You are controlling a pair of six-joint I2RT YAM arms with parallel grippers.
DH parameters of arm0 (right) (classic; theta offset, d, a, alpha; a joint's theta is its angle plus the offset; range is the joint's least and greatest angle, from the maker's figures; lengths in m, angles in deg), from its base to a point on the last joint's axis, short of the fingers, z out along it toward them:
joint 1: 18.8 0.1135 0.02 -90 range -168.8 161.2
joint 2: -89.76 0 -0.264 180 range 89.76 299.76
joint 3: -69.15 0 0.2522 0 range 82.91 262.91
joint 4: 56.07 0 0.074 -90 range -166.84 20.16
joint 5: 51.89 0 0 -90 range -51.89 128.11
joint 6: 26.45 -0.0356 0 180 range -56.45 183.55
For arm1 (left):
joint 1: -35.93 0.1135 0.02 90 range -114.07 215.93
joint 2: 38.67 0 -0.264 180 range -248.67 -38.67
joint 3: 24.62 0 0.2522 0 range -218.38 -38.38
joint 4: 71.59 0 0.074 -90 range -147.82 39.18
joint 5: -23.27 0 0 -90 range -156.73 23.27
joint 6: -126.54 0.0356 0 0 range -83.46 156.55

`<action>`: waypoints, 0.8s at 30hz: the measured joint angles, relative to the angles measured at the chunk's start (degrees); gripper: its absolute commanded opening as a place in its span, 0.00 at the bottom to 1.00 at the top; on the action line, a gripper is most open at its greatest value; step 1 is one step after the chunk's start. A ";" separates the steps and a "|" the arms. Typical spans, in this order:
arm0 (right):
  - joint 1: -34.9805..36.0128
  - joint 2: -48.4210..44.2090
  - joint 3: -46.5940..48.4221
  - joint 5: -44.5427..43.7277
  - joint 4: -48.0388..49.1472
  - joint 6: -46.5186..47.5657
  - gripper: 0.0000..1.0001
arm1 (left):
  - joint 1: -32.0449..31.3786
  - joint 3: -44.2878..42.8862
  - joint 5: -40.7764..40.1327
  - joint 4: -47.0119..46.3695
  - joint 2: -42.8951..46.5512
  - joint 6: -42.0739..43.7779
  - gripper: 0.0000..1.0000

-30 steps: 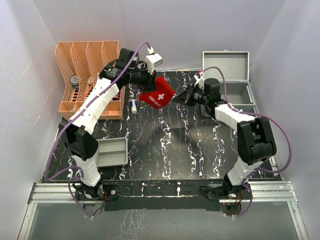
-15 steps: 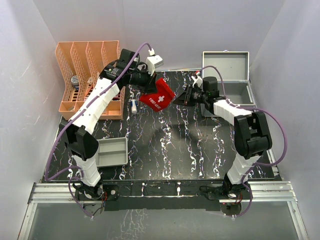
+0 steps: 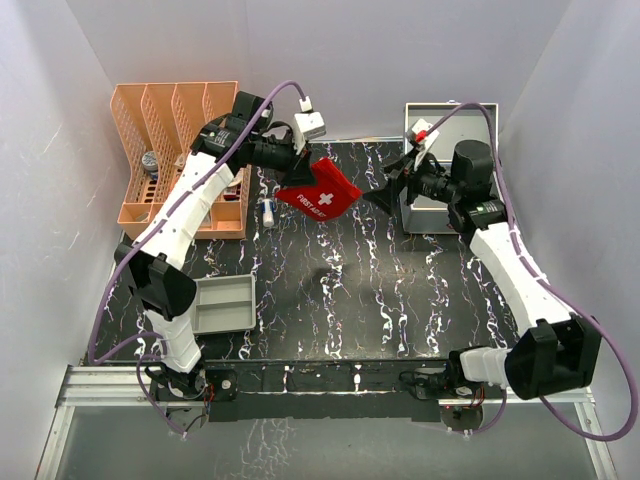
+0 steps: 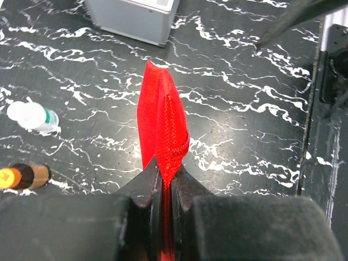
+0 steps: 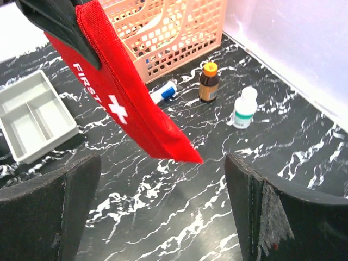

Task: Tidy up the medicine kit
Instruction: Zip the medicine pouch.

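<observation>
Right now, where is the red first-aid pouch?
Top view: the pouch hangs above the table at back centre, pinched by the left gripper, right of the orange rack.

Red pouch [image 3: 318, 190], blk/wht marbled table [image 3: 350, 290].

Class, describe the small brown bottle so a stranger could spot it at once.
Find the orange rack at the far left of the table. Two small bottles sit beside it: the brown bottle has an orange cap, unlike the white bottle.

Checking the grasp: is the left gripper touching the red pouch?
Touching. The left wrist view shows the left gripper shut on the red pouch, its edge pinched between both fingers.
</observation>
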 measured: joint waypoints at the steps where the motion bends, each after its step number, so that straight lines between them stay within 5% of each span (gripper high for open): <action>1: 0.15 -0.02 0.04 1.33 1.25 2.03 0.93 | 0.00 -0.26 0.94 0.42 0.00 0.94 0.00; 10: 1.40 11.37 2.05 4.50 1.88 13.57 0.90 | -0.39 -0.87 7.61 5.95 -0.52 8.04 0.00; 24: 6.69 11.98 6.19 8.90 1.73 14.34 0.75 | -0.37 -1.20 8.31 6.99 -0.70 9.75 0.00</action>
